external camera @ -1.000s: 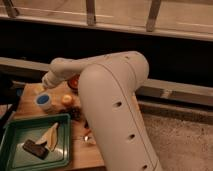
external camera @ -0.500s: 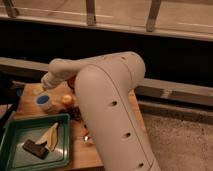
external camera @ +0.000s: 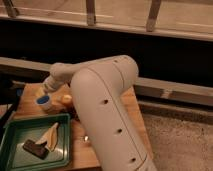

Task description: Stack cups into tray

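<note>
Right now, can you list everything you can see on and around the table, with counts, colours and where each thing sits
cup: one, blue-grey with a pale base, on the wood behind the tray, just below the hand
tray: one, dark green, front left of the table
dark flat object: one, dark brown, inside the tray
pale wedge-shaped piece: one, tan, inside the tray beside the dark object
small round object: one, yellow-orange, right of the cup
table: one, wooden, under everything
arm: one, white, crossing the middle of the view
hand: one, white, right above the cup
</note>
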You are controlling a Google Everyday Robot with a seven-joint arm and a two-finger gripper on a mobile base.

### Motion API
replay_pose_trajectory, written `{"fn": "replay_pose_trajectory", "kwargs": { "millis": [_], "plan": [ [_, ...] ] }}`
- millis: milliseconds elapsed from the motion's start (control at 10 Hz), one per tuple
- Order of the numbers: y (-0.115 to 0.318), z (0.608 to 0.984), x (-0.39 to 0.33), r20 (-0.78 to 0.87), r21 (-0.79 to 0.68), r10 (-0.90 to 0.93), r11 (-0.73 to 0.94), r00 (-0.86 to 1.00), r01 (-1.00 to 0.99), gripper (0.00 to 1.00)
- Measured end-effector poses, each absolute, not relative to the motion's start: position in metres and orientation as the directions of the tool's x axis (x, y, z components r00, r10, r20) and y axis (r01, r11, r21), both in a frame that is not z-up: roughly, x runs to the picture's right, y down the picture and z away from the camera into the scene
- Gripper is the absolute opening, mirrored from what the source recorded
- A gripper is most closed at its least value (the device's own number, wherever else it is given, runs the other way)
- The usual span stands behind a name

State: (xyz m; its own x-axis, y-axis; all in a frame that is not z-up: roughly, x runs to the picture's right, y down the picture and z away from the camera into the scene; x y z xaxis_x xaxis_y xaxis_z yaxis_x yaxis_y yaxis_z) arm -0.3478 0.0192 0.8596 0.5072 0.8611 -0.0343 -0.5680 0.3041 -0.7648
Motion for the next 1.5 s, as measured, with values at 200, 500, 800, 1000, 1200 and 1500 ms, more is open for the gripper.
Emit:
{"fn": "replay_pose_trajectory", "kwargs": {
  "millis": [200,500,800,1000,1200,1500],
  "plan": [
    [0.027,0.867,-0.346,-0.064,-0.766,0.862,0.280,0.503,-0.578,0.61],
    [0.039,0.873,-0.350,-0.096,-0.777,0.857,0.253,0.506,-0.576,0.53],
    [0.042,0.875,-0.349,-0.106,-0.784,0.855,0.243,0.508,-0.571,0.24],
    [0.044,0.873,-0.353,-0.100,-0.791,0.853,0.244,0.512,-0.561,0.04],
    [0.042,0.871,-0.355,-0.093,-0.796,0.854,0.246,0.512,-0.553,0.00],
    [0.031,0.862,-0.355,-0.057,-0.803,0.857,0.265,0.512,-0.533,0.00]
  ]
}}
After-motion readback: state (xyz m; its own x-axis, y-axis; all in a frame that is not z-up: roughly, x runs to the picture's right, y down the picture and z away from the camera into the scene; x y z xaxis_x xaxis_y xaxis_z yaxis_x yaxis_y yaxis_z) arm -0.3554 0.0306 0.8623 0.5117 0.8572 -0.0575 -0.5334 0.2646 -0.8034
